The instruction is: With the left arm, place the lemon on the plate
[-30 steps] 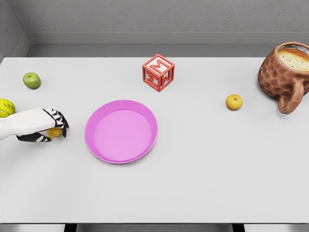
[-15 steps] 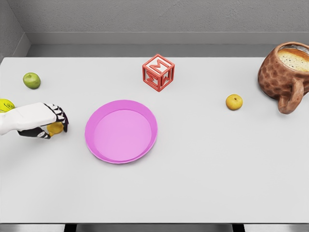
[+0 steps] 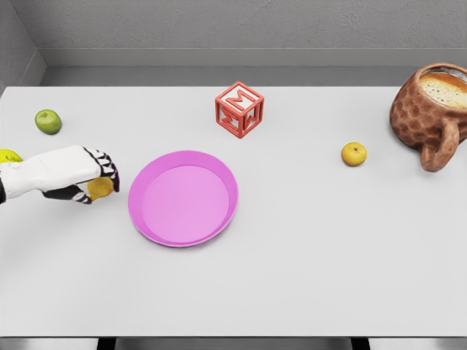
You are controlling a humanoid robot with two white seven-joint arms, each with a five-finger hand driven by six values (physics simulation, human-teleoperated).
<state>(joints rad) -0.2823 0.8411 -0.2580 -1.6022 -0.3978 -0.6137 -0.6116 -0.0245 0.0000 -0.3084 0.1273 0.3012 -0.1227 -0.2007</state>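
Table [image 3: 306,277], pink plate [image 3: 183,197], left hand [image 3: 93,177], lemon [image 3: 99,187].
Fingers curled around the lemon just left of the plate; carry it right, level, over the plate's middle, lower, then release gently so it won't roll.

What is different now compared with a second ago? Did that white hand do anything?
The left hand, its fingers closed around the lemon, has carried it to the right, closer to the pink plate, and slightly up in the picture. It is not over the plate yet. The green fruit, red block, small yellow fruit and brown jug have not moved.
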